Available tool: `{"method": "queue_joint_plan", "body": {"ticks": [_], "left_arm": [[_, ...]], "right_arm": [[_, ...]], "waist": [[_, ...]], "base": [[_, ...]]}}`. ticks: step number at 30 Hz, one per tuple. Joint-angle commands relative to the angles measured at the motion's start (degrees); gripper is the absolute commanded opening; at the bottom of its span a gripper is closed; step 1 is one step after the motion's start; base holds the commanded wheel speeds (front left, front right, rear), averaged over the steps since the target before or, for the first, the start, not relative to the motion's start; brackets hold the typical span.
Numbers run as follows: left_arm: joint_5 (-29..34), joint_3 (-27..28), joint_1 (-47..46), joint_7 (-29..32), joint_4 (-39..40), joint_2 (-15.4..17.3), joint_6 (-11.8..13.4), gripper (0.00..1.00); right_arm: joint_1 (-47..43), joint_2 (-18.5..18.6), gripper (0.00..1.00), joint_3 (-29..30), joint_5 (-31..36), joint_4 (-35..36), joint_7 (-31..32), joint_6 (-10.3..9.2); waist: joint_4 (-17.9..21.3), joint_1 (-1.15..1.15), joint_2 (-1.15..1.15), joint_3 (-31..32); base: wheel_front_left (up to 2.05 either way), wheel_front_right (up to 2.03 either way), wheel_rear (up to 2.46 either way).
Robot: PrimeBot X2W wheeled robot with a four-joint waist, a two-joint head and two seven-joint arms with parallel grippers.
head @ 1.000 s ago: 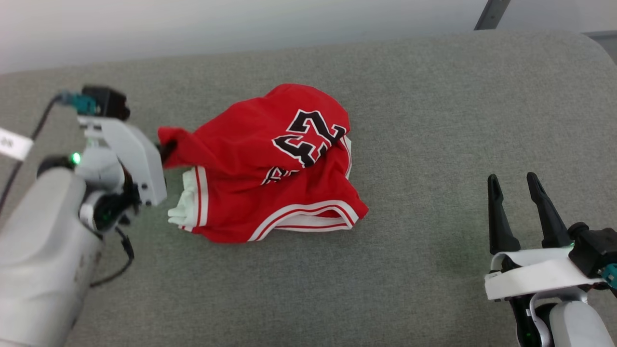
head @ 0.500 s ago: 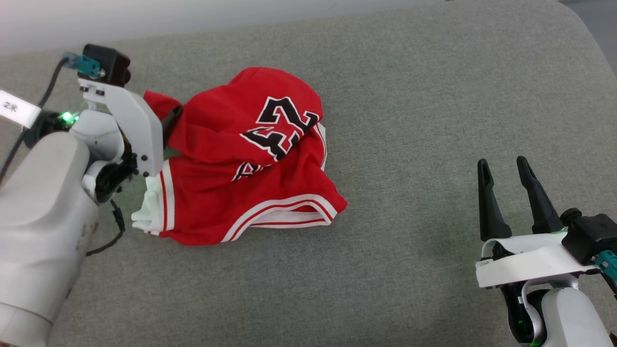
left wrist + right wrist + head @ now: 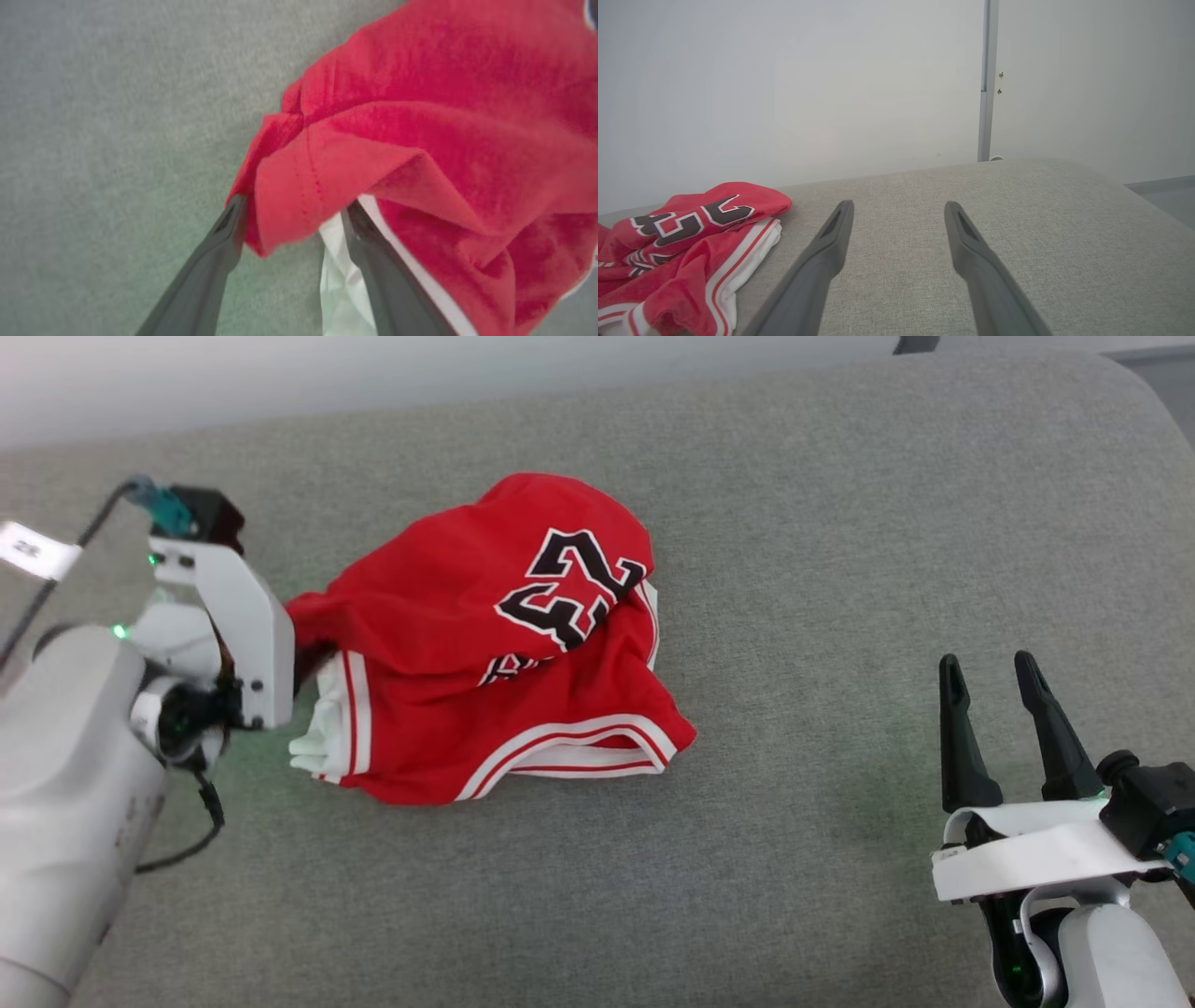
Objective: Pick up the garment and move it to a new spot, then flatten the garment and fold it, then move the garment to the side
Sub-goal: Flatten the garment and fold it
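1. The garment point(image 3: 485, 644) lies as a crumpled heap on the grey cushion point(image 3: 840, 523), just to the 9 o'clock side of the middle of the head view. No part of it is lifted.
2. The heap's long axis runs roughly from 8 o'clock to 2 o'clock. The number "23" point(image 3: 569, 588) follows that line and reads nearly upside down from the robot's side. A white sleeve point(image 3: 322, 733) pokes out at the 8 o'clock end, and a band of striped trim point(image 3: 569, 747) edges the 5 o'clock side.
3. The left gripper point(image 3: 295, 201) sits at the heap's 9 o'clock edge. Its jaws stand apart, and a red fold lies loose between the fingers point(image 3: 219, 252), draped rather than pinched.
4. The right gripper point(image 3: 988, 658) hovers at about 4 o'clock from the garment, well apart from it. Its jaws are spread and hold nothing.
5. I judge the carrying step to be at its end and flattening to be next. The shirt lies on the cushion and neither gripper clamps it.
6. The next move likely calls for the left arm alone. The left would back clear of the fold, then go to the white part at the 8 o'clock end. Pulling along the 8-to-2 line should open the heap. The buried layers make a clean single-layer grasp uncertain.
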State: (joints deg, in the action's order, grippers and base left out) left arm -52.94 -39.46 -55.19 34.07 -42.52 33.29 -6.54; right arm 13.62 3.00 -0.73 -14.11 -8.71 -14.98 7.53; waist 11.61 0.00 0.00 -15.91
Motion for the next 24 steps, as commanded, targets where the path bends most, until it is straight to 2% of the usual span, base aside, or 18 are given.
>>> {"method": "queue_joint_plan", "body": {"ticks": [1,8,17,22,23,24], "left_arm": [[-0.5,-0.4,1.3,1.8,0.2,0.3,1.0,1.0],[-4.5,0.3,5.6,8.7,3.1,-0.1,4.8,1.0],[-8.6,1.0,10.6,12.1,7.7,-1.6,8.1,1.0],[-10.0,1.1,12.3,14.4,10.7,-0.8,9.8,1.0],[-10.0,1.0,12.7,14.6,11.4,-0.7,10.1,0.78],[-10.1,1.0,13.1,14.5,12.1,-0.6,10.3,0.49]], "right_arm": [[-0.4,-0.1,1.0,0.0,-0.3,0.0,-0.3,-0.08],[-1.1,-0.1,1.0,-0.2,-0.1,-0.3,-0.3,-0.08],[-1.6,-0.1,1.0,-0.6,0.3,-0.2,-0.3,-0.08],[-2.0,-0.1,1.0,-0.4,0.4,-0.1,-0.3,-0.08],[-2.1,-0.1,1.0,-0.4,0.4,0.0,-0.3,-0.08],[-2.1,-0.1,1.0,-0.3,0.4,0.0,-0.3,-0.08]], "waist": [[-0.6,0.0,0.0,0.6],[-1.4,0.0,0.0,1.7],[-1.6,0.0,0.0,2.4],[-1.7,0.0,0.0,2.4],[-1.7,0.0,0.0,2.4],[-1.8,0.0,0.0,2.4]], "base": [[0.0,0.0,0.0],[0.0,0.0,0.0],[0.0,0.0,0.0],[0.0,0.0,0.0],[0.0,0.0,0.0],[0.0,0.0,0.0]]}}
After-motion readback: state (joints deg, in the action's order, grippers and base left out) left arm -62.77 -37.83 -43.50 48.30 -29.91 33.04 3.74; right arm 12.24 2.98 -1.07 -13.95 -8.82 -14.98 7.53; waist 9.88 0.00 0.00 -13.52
